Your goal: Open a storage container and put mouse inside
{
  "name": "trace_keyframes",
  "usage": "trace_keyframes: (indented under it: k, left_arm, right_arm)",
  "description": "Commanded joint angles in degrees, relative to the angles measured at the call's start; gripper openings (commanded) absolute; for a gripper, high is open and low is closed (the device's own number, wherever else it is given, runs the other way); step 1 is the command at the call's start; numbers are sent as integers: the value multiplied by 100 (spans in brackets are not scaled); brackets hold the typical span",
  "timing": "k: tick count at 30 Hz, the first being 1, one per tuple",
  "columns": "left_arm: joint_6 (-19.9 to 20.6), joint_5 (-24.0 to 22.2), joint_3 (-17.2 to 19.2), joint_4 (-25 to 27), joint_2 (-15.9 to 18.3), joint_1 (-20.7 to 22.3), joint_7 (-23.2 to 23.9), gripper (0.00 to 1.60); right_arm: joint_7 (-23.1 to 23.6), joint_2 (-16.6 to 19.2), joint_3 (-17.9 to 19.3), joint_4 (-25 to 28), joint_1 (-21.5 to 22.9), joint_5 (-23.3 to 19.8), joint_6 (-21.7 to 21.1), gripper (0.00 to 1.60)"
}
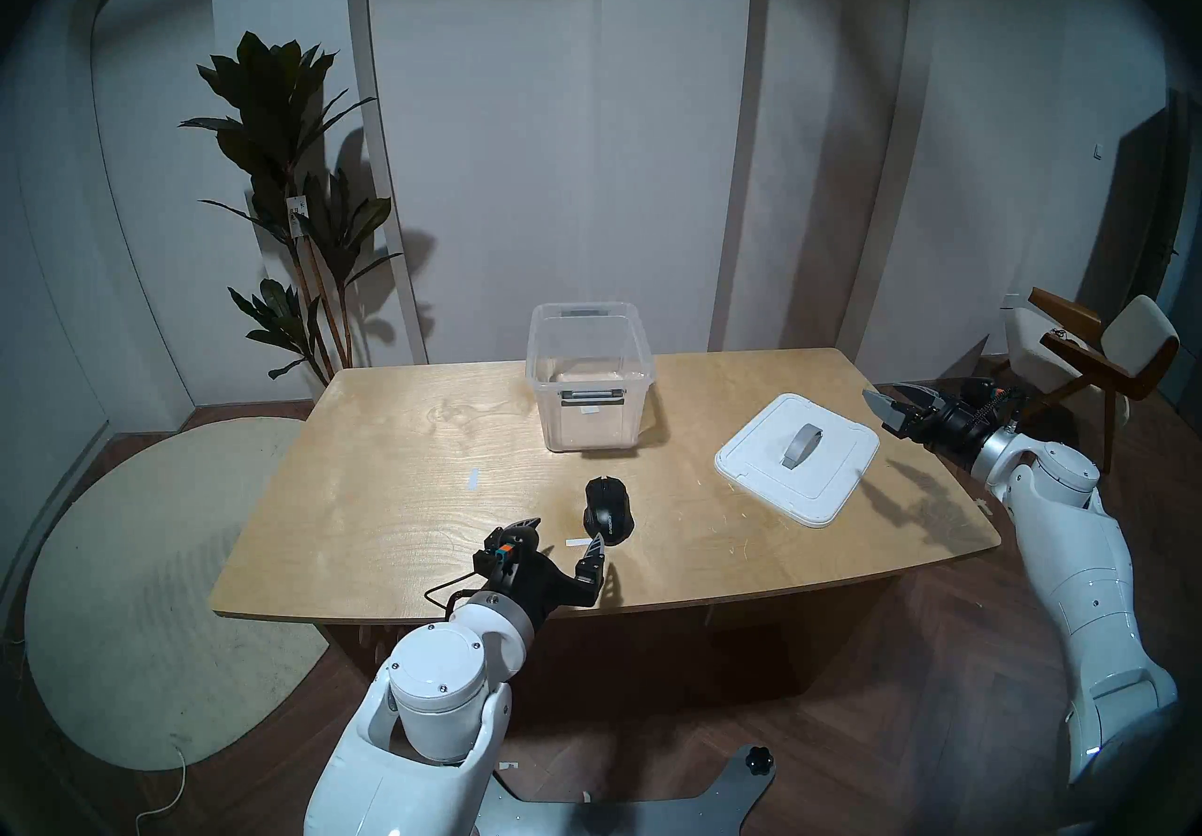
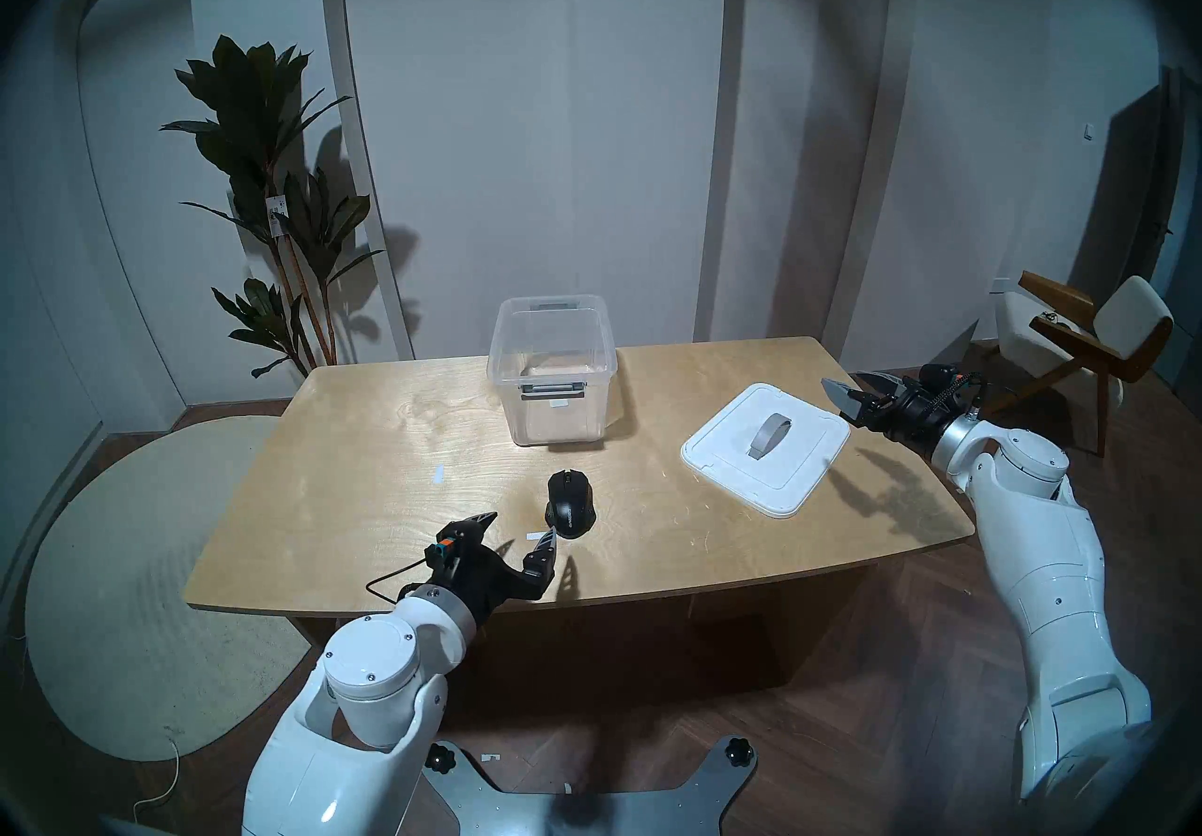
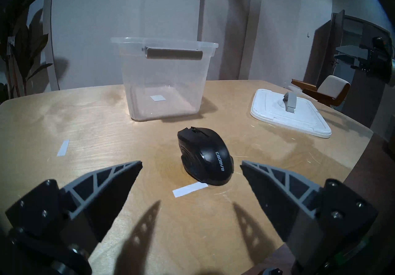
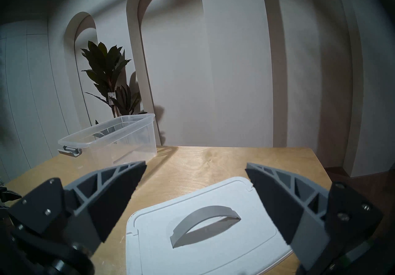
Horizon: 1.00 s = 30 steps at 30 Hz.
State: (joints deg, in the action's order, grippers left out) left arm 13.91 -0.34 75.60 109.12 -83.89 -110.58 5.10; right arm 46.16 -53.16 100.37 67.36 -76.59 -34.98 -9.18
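From the head views, the lidless storage container point(image 1: 590, 376) is seen at 12 o'clock of the black mouse point(image 1: 609, 506) on the table point(image 1: 390, 490), its lid point(image 1: 797, 459) lying at 3 o'clock. In the left wrist view, the left gripper point(image 3: 190, 164) is spread wide and empty (the mouse lies just beyond its fingertips). In the right wrist view, the right gripper point(image 4: 195, 166) is likewise spread empty over the lid.
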Motion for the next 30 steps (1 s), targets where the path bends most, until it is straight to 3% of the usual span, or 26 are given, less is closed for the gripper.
trace_keyframes:
  k: [1, 3, 6, 17, 25, 30]
  left_arm:
    - [-504, 184, -787, -266, 314, 331, -587, 160]
    - [-660, 148, -1014, -495, 322, 639, -916, 160]
    - [-751, 178, -1085, -590, 294, 762, -1041, 160]
    - [-902, -203, -1946, -1056, 453, 1331, -2216, 160]
    - [-800, -517, -2062, -1063, 427, 1438, -2651, 160]
    - [-465, -842, -2066, -1272, 340, 1554, -2741, 160]
  right_arm:
    - [-6, 16, 41, 67, 76, -16, 42, 160]
    - [-2, 16, 42, 64, 78, -14, 41, 160]
    - [1, 16, 41, 62, 79, -13, 40, 160]
    - [-4, 13, -21, -69, 115, 79, 135, 160]
    - [84, -47, -106, -352, 79, 169, 324, 160]
    - [135, -60, -104, -414, 120, 200, 367, 160]
